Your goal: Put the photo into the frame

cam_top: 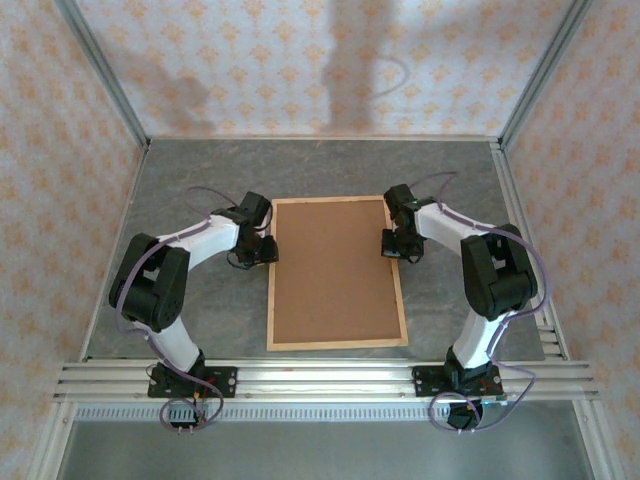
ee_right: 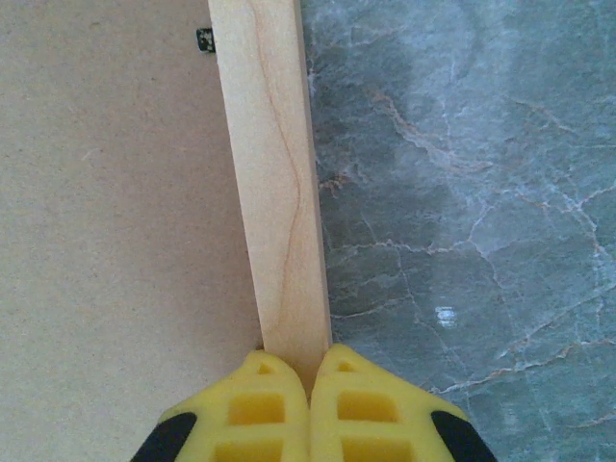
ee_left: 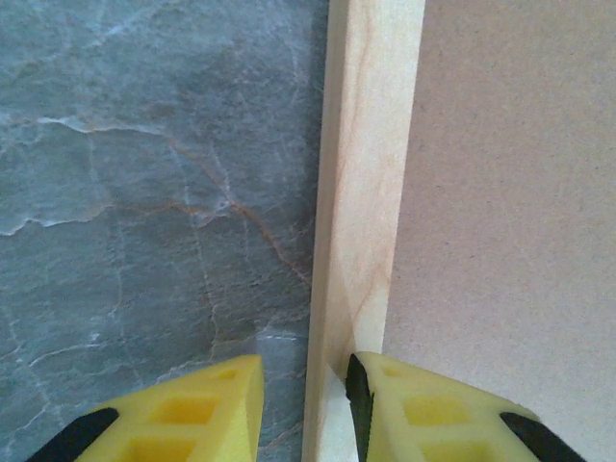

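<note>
The left tool (ee_left: pixel 304 360) has yellow foam fingers (ee_left: pixel 183 409) cut off at the bottom edge; the thin light wooden picture frame (ee_left: pixel 361 192) between them runs out of view ahead. Ahead and left of the right tool (ee_right: pixel 303 354), a tiny dark fitting (ee_right: pixel 205 39) is too small to identify.

1. The top camera sits above and behind the arm bases (cam_top: pixel 190 380), tilted down toward the far wall. It stands well back and takes in the whole table (cam_top: pixel 330 165), both arms and the entire frame (cam_top: pixel 338 345).
2. The left wrist camera looks down past the left fingers (ee_left: pixel 192 414), very close to the frame's left rail.
3. The right wrist camera looks past the right fingers (ee_right: pixel 260 414), just as close to the right rail.
4. Each wrist view shares its stretch of rail with the top view. Both wrist views also catch the brown board (ee_right: pixel 115 192).
</note>
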Controlling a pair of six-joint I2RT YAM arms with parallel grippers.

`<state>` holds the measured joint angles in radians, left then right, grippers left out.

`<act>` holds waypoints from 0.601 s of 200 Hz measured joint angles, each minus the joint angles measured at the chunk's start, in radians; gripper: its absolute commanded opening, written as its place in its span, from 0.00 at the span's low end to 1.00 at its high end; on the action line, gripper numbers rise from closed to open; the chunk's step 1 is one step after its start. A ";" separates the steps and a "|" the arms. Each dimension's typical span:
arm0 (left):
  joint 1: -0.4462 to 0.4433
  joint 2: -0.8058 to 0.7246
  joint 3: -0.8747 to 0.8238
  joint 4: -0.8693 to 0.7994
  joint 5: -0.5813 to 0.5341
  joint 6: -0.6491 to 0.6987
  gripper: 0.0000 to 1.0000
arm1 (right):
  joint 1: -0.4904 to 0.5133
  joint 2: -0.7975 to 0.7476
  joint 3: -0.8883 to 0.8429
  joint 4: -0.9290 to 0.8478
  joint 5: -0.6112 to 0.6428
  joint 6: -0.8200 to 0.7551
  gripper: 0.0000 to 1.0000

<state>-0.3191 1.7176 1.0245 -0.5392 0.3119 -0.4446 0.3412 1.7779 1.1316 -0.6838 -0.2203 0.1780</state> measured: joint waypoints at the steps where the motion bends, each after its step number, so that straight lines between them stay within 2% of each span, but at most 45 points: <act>1: 0.000 0.000 0.000 0.000 0.000 0.000 0.31 | 0.000 0.000 0.000 0.000 0.000 0.000 0.02; 120: -0.028 0.006 -0.047 0.089 0.014 -0.027 0.31 | 0.000 -0.001 0.000 0.001 0.000 0.000 0.02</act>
<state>-0.3473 1.7233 0.9775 -0.4507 0.3256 -0.4721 0.3412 1.7771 1.1313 -0.6830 -0.2199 0.1780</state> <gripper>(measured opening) 0.307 0.045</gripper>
